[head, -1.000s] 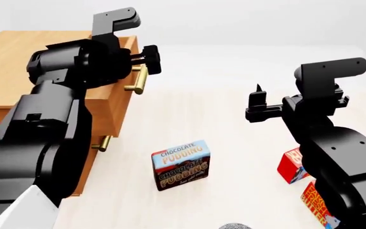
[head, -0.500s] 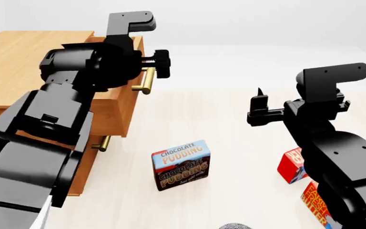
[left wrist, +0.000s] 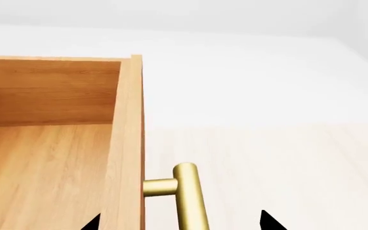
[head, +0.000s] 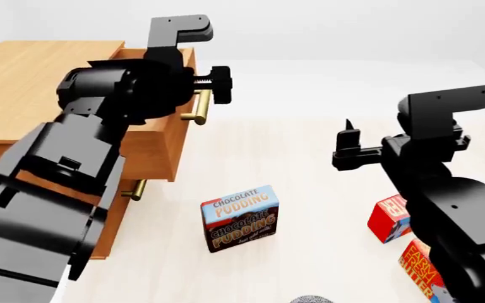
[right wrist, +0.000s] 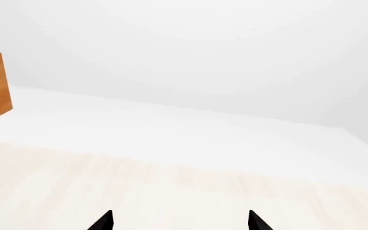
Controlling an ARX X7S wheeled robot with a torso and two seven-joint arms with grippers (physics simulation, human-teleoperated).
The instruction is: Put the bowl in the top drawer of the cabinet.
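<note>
left claw (left wrist: 178, 225): spread open, straddling brass handle (left wrist: 189, 199)
top drawer (left wrist: 56, 158): pulled out, upper left of head frame
right claw (right wrist: 178, 221): open, empty
bowl: partly visible, bottom edge of head frame

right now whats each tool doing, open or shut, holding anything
Left tool: open, fingertips either side of the top drawer's brass handle, not clamped on it.
Right tool: open, holding nothing.

Pudding box (head: 240, 218) lies right of the cabinet (head: 32, 82).
</note>
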